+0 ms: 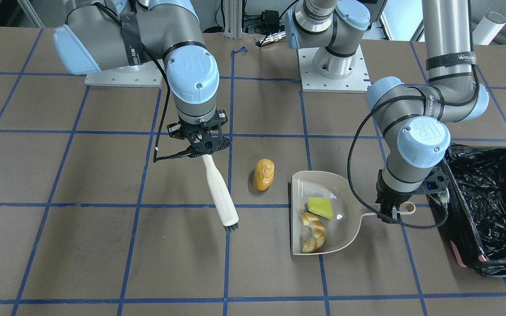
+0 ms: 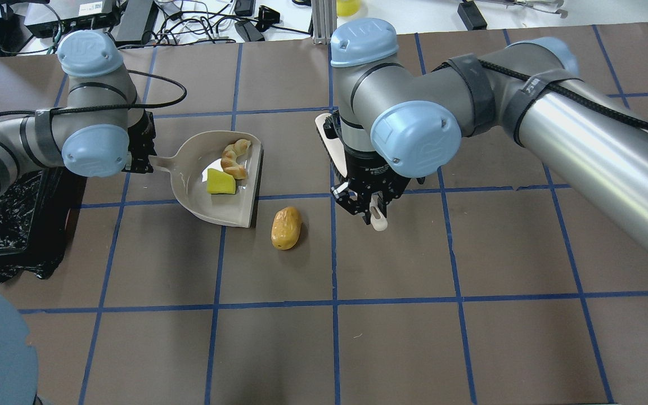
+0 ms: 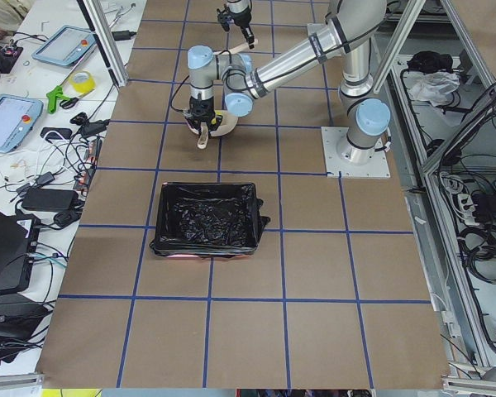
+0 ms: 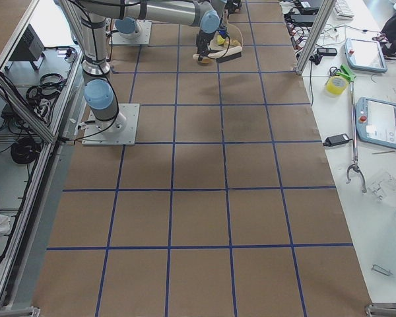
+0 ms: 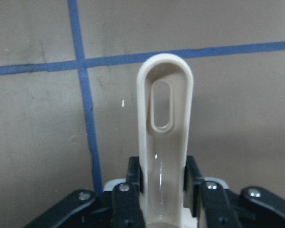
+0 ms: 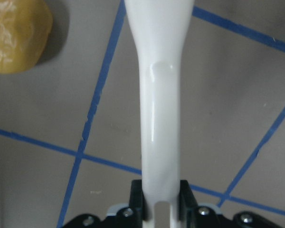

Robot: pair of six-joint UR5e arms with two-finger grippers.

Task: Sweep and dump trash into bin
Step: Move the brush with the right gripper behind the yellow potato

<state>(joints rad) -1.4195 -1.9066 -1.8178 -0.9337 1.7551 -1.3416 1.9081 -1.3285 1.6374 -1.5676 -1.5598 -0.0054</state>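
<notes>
Right gripper (image 1: 204,148) is clamped tight on the handle of the hand brush (image 1: 220,193). The bristle end hangs out past the fingers, low by the table (image 1: 103,245); can't tell if it touches. Left gripper (image 1: 392,211) is closed on the dustpan (image 1: 349,195) handle, with the pan raised off the table ahead of it.

Sponge (image 1: 319,208) and croissant piece (image 1: 314,232) lie inside the pan, just ahead of the left gripper. Oval lump (image 1: 263,174) sits on the table between the right gripper's brush and the pan mouth, touching neither. Bin (image 1: 494,197) stands just beside the left gripper on its outer side; no trash shows in it.

Judged progress: two of three pieces swept. Left to do: sweep the lump in, lift the pan, tip it into the bin.
</notes>
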